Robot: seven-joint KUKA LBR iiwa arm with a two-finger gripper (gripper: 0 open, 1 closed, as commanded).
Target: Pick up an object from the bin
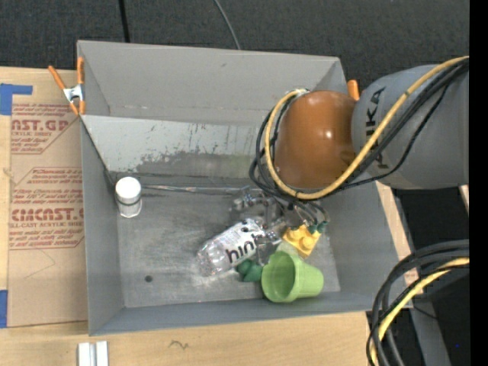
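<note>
**Arm**: reaches in from 3 o'clock, its grey body level above the bin's right rim. The wrist is bent downward, with the rounded orange cover facing up and yellow and black cables looped round it.

**Claw**: low in the bin, under the orange cover, a little right of the middle of the floor. Whether it is open or closed cannot be told, and nothing can be seen gripped in it.

**Clear wrapper**: crinkled, with black lettering, lying flat. Its end at 2 o'clock lies right at the claw, making it the thing nearest the claw.

**Yellow block**: just beside the claw, at its 4 o'clock.

**Green cup**: on its side near the front wall, mouth towards 9 o'clock, touching the yellow block.

**Dark green piece**: small, between the wrapper and the cup.

**White bottle**: upright at 9 o'clock on the floor, well apart from the rest.
</note>
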